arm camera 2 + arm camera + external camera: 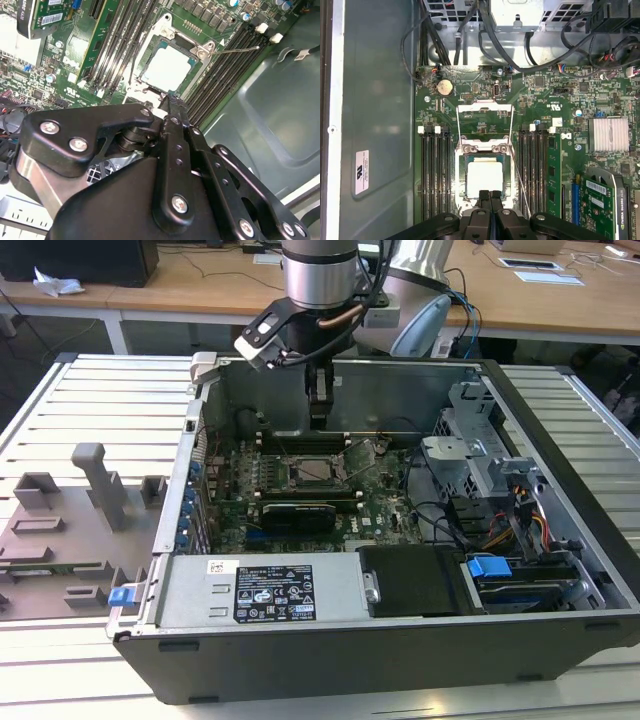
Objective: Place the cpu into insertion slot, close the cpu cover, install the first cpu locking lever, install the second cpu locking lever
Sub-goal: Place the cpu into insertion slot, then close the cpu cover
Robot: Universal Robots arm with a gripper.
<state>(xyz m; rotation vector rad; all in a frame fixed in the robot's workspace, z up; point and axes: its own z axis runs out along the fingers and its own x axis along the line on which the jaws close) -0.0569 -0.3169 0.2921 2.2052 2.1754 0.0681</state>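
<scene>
Evidently the first step is done: the cpu (482,181) lies flat in the insertion slot (460,175), its pale top showing square inside the silver rim, down on the green circuit board (540,100) between the banks of long memory slots (434,170). The whole job sits inside an open computer case (400,660) on the slatted counter (90,390), with the arm reaching down into it from above.

The cpu cover (485,106) looks swung back on its hinge, away from the chip, with board showing through its window. So I judge closing the cover to be the step in hand. A thin locking lever (237,48) sticks out free beside the slot, not latched.

The fingers (483,198) are pressed together with nothing between them (a blunt pusher rather than a clamp, I would say). They hang well above the slot. They touch nothing there.

Bringing the cover down calls for a gentle push on the frame itself, clear of the chip's top and of the loose lever. The plate should also land flat around the cpu, since a skewed press could shift the chip in its seat.
</scene>
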